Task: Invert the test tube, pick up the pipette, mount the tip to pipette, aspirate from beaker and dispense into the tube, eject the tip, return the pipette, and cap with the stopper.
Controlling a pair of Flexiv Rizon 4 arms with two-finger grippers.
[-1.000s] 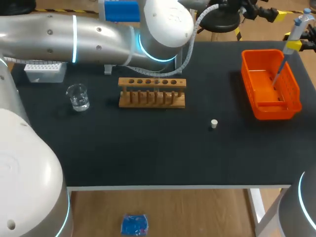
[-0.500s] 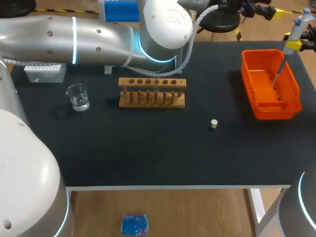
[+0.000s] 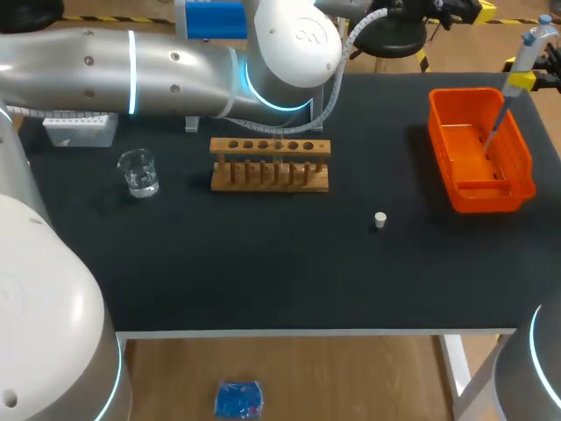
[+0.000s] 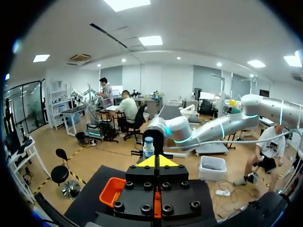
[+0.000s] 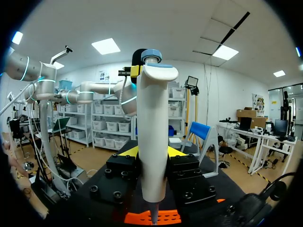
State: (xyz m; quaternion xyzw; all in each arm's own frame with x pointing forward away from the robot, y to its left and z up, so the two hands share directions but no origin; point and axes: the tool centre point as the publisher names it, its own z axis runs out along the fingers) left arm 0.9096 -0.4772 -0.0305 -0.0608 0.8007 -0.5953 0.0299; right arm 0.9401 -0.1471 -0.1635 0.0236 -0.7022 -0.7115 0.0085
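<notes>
My right gripper (image 3: 523, 81) is shut on the white pipette (image 3: 526, 51) with a blue top, holding it upright over the orange basket (image 3: 517, 180). In the right wrist view the pipette (image 5: 154, 132) stands between the yellow fingertips (image 5: 127, 152). My left arm reaches across the table's far side. Its gripper (image 3: 478, 10) is shut and holds nothing, and its tips (image 4: 158, 161) point at the pipette's head (image 4: 148, 146) just ahead. The small stopper (image 3: 379, 220) lies on the mat. The glass beaker (image 3: 138, 172) stands at the left. I cannot make out a tube in the wooden rack (image 3: 270, 164).
A white tip box (image 3: 81, 128) sits at the far left behind the beaker. The orange basket (image 4: 112, 191) also shows below and beside the left gripper. The left arm's big joint (image 3: 294, 44) hangs over the far edge behind the rack.
The left gripper has gone from wide open to shut and has stayed where it was. The right arm and pipette have stayed put.
</notes>
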